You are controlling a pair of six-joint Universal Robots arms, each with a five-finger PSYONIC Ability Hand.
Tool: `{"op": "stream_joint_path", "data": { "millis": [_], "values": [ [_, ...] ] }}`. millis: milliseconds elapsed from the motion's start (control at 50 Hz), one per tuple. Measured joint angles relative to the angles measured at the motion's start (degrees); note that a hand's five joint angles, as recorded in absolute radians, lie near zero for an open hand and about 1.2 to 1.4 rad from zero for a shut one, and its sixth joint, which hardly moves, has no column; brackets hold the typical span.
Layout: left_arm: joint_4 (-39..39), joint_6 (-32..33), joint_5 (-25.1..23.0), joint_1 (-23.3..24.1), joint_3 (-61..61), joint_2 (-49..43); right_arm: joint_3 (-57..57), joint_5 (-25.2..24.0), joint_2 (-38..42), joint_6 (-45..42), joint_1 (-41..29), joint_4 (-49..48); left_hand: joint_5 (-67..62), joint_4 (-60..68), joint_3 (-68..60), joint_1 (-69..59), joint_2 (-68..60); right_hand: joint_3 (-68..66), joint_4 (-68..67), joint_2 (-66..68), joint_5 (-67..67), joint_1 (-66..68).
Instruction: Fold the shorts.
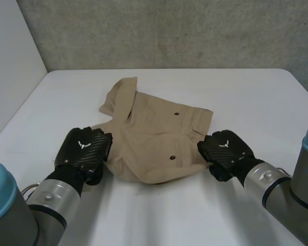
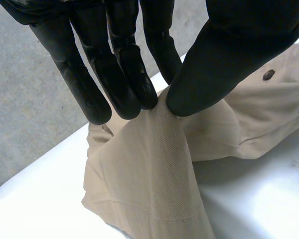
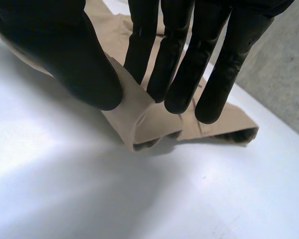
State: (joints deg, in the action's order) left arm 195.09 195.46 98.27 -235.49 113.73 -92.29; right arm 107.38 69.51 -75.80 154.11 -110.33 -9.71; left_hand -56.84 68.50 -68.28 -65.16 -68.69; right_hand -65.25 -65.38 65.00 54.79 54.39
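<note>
- Left hand (image 1: 84, 148) pinches the shorts (image 1: 154, 136) at their near-left edge between thumb and fingers; right hand (image 1: 225, 149) likewise pinches the near-right edge.
- Shorts lie rumpled, so the folding looks barely begun.

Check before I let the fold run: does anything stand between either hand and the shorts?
Nothing visible does. The left hand pinches the shorts at their near left edge, the right hand at their near right edge, both directly on the cloth.

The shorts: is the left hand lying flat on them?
No, the left hand pinches a raised fold of the shorts between thumb and fingers.
</note>
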Motion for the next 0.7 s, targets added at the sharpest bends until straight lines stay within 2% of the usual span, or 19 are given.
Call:
{"op": "stream_joint_path", "data": {
  "millis": [20,100,140,240,280,420,500,700],
  "values": [
    [-0.30,0.00,0.00,0.05,-0.08,0.32,-0.09,0.05,-0.01,0.38,0.03,0.44,0.00,0.00,0.00,0.00,0.00,0.00,0.00,0.00,0.00,0.00],
    [-1.07,0.00,0.01,0.12,-0.44,1.61,-0.54,0.43,-0.68,5.37,0.08,1.86,0.00,0.00,0.00,0.00,0.00,24.53,24.65,-24.26,-23.87,-19.40],
    [-1.09,0.01,0.01,0.00,-0.54,1.88,-0.81,0.62,-1.32,10.71,0.07,2.42,0.00,0.00,0.00,0.00,0.00,30.42,30.68,-29.90,-30.08,-24.21],
    [-0.89,0.01,-0.12,-0.72,-0.66,1.89,-1.25,0.63,-2.13,20.86,0.15,4.26,0.00,0.00,0.00,0.00,0.00,33.80,33.74,-32.78,-33.10,-26.55],
    [-0.79,0.02,-0.21,-0.98,-0.72,1.81,-1.25,0.56,-2.52,21.94,0.10,5.11,0.00,0.00,0.00,0.00,0.00,33.87,33.74,-32.78,-33.15,-26.55],
    [-0.52,0.01,-0.38,-1.65,-1.42,1.54,-0.53,0.70,-3.92,20.50,-0.37,6.22,0.00,0.00,0.00,0.00,0.00,33.87,33.75,-32.78,-33.33,-26.55],
    [-0.36,0.02,-0.45,-2.15,-2.73,1.12,0.55,1.56,-3.91,15.76,-0.90,5.49,0.00,0.00,0.00,0.00,0.00,33.85,33.74,-32.78,-33.33,-26.55],
    [0.47,0.09,-0.50,-3.01,-6.57,-1.54,0.87,9.17,2.51,10.72,-6.29,0.92,0.00,0.00,0.00,0.00,0.00,33.86,33.75,-32.78,-33.33,-26.55]
  ]
}}
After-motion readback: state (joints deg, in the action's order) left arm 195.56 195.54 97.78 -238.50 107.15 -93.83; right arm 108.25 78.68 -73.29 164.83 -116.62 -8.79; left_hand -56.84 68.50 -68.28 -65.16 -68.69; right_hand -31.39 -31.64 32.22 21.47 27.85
